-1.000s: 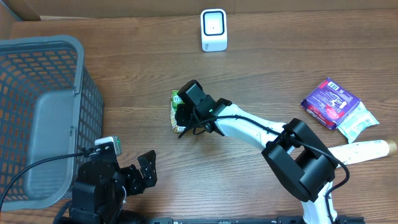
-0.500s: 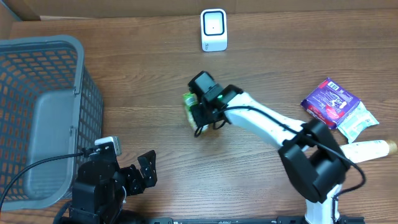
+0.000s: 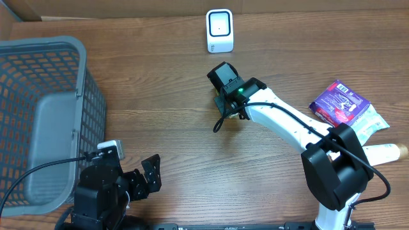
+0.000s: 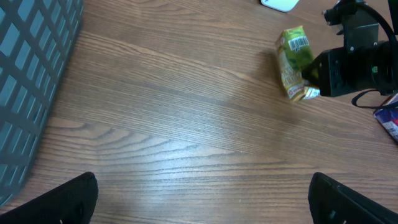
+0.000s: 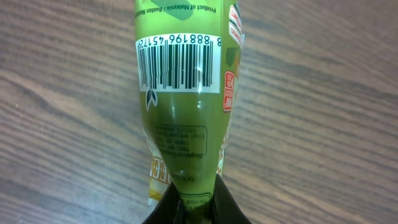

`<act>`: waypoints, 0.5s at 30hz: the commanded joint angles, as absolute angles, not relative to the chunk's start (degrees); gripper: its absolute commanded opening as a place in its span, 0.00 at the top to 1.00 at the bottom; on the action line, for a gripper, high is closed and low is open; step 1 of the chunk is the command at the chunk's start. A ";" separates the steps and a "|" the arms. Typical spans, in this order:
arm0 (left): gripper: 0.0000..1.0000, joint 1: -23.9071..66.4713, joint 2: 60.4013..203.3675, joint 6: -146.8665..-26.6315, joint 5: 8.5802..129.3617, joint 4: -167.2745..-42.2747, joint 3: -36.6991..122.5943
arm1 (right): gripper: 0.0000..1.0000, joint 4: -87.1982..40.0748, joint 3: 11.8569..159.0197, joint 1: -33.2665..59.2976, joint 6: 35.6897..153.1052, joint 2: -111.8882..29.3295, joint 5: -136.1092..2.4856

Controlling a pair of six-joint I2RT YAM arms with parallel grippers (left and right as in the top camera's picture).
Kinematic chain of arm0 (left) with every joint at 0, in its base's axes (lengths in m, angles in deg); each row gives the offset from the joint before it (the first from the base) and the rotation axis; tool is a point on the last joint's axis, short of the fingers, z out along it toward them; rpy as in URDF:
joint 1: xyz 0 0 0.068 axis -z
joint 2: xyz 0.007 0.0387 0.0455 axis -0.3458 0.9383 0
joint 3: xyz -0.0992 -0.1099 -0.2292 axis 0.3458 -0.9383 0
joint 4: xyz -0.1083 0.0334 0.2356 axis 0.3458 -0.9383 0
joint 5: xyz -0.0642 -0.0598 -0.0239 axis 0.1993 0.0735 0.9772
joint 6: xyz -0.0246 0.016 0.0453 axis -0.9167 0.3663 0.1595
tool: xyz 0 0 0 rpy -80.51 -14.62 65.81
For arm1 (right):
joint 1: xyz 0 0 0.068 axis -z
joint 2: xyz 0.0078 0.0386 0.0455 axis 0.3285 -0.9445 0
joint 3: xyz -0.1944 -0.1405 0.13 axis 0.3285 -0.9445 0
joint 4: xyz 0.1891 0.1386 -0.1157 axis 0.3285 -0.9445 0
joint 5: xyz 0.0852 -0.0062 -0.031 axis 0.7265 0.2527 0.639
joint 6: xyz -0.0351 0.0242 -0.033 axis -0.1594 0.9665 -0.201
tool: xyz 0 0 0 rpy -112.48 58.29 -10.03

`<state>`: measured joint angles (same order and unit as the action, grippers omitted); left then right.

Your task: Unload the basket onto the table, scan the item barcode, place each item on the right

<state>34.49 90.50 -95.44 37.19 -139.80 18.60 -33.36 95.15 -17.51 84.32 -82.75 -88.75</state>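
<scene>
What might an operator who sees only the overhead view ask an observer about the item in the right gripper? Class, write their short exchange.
Operator: From overhead, the right gripper hides the item. Is it actually held?
Observer: Yes. The right wrist view shows the jaws shut on a green packet.
Operator: Is its barcode exposed?
Observer: Yes. The barcode sits near the packet's far end, facing the wrist camera, and the fingers do not cover it.
</scene>
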 commanded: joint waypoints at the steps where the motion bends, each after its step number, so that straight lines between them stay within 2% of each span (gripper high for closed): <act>1: 0.00 34.52 90.17 -95.33 36.47 -139.76 18.64 | 0.96 -31.88 97.06 -17.42 85.30 -82.27 -89.09; 10: 0.00 34.52 90.17 -95.33 36.47 -139.76 18.64 | 0.96 -32.73 97.06 -14.36 86.18 -72.20 -71.70; 15: 0.00 34.52 90.17 -95.33 36.47 -139.76 18.64 | 0.96 -34.24 97.06 -12.57 83.45 -64.79 -68.99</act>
<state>34.49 90.50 -95.44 37.19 -139.80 18.60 -34.24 95.13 -13.66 85.33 -72.37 -72.46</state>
